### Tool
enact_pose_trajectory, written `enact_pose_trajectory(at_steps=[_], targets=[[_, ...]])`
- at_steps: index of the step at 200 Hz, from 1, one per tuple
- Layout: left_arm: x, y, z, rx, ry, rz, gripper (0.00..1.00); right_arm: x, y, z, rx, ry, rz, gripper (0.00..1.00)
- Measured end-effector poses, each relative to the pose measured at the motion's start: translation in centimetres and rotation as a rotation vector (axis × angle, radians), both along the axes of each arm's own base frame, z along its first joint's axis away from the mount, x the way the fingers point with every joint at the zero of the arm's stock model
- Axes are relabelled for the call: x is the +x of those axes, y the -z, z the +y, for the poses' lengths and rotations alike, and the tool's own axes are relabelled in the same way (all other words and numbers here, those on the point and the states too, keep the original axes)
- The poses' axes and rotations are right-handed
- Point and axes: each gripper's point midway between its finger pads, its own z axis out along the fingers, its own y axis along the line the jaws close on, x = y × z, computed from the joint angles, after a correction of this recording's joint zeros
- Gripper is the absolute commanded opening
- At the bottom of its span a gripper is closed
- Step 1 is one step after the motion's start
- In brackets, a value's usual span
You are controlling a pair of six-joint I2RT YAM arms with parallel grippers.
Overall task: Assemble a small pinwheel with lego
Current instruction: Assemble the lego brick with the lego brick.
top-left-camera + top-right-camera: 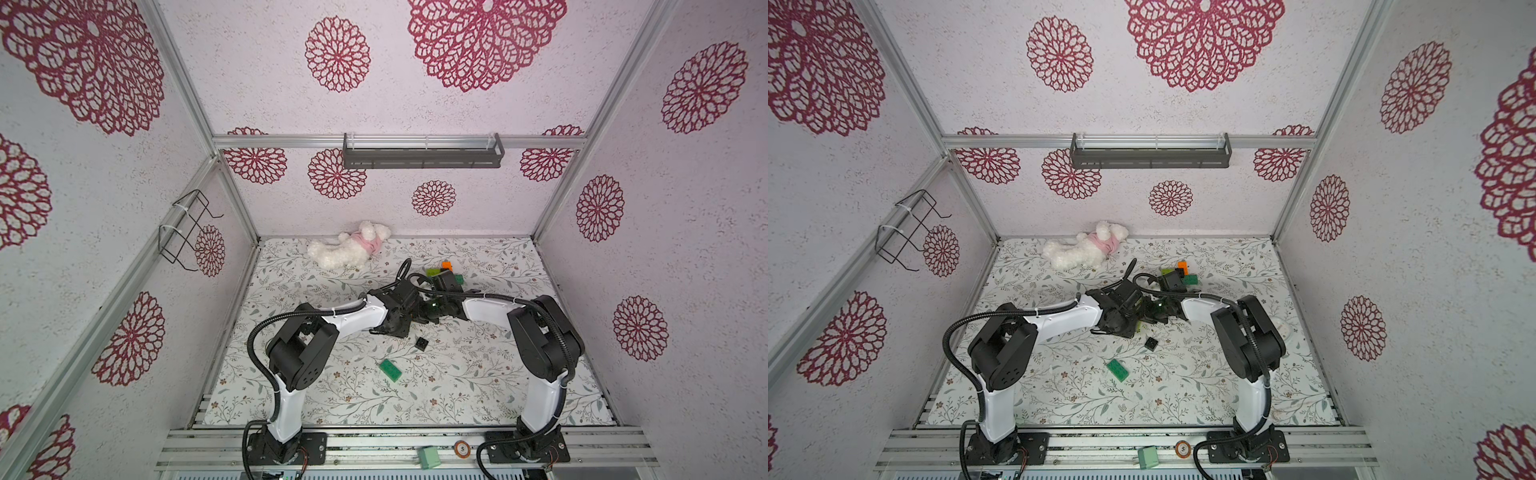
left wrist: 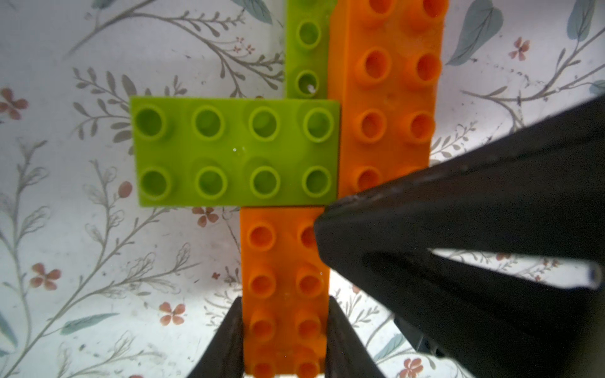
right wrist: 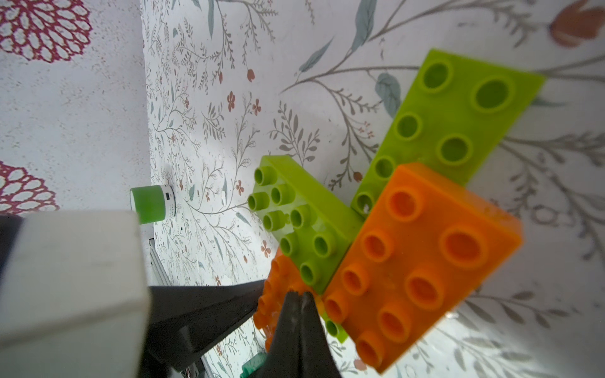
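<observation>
1. Your left arm point(image 1: 353, 318) reaches in from its near base, elbow raised, forearm laid toward the table's middle.
2. A dark green oblong plastic brick point(image 1: 390, 370) and a small black square brick point(image 1: 422, 343) lie loose on the floral table cover point(image 1: 457, 395), on the near side of the wrists and unused.
3. Your left gripper point(image 2: 285, 306) clamps the outer end of a long orange studded plastic brick point(image 2: 281, 261), one finger on each long side. I judge this steadies the whole build against pressing.
4. The lego pinwheel sits where the wrists meet, mostly hidden in both top views. A lime green studded plastic brick point(image 2: 235, 152), a second orange brick point(image 2: 393, 91) and a second lime brick point(image 2: 306, 49) turn about one hub. I cannot tell whether it rests on the cover.
5. Your right gripper point(image 3: 298, 299) has its fingers pinched together, holding nothing, with the tip at the hub, apparently seating the joint.
6. Your right arm point(image 1: 486, 309) mirrors the left from the opposite side.
</observation>
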Motion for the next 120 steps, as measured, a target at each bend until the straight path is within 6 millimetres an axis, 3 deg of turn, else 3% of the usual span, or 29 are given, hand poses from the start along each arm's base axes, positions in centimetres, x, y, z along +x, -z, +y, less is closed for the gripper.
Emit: enact_pose_trajectory(at_steps=[35,79,102,120], targets=[[-0.7,1.4,0.5,0.004,0.006,0.014,0.50,0.1,0.0,-0.1,-0.004,0.003,-0.001,0.00],[-0.9,0.8,0.8,-0.022,0.002,-0.018,0.50,0.1,0.0,-0.1,-0.004,0.003,-0.001,0.00],[-1.4,0.3,1.2,-0.053,0.003,-0.044,0.59,0.1,0.0,0.0,-0.003,0.003,-0.002,0.00],[-1.8,-0.4,1.6,-0.076,0.006,-0.070,0.59,0.1,0.0,0.0,-0.002,0.003,-0.002,0.00]])
